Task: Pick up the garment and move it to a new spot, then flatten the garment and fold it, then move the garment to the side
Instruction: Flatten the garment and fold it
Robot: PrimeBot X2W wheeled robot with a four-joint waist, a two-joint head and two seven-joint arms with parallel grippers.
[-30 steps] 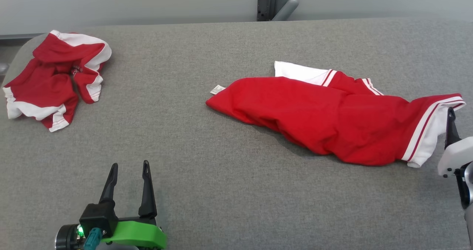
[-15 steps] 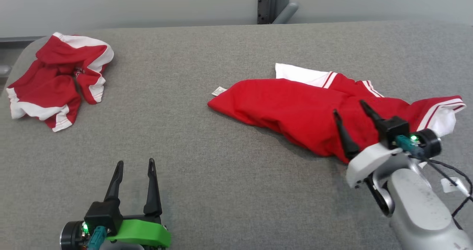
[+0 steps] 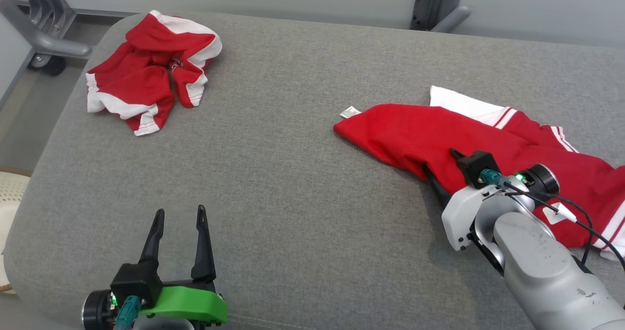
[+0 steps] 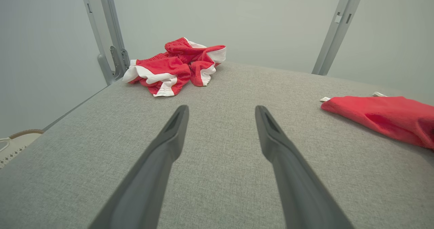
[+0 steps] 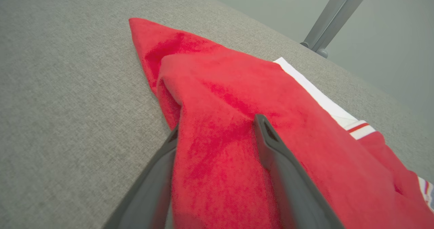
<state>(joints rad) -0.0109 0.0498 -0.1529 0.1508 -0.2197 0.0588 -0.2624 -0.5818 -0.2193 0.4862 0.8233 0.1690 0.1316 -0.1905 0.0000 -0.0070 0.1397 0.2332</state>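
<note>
Two red-and-white pieces lie on the grey counter [image 3: 293, 198]: a crumpled heap [image 3: 151, 71] far left, and the garment [image 3: 420, 134] stretched out at right. Within a second the right fingers [image 5: 271, 147] have swung in from the counter's right side to the garment's near edge. They now straddle a fold, spread wide, one at the cloth's edge and one on top, gripping nothing yet. The left fingers [image 3: 200, 242] stay parked near the front, wide apart and empty. I'd say the pickup is about to begin.
</note>
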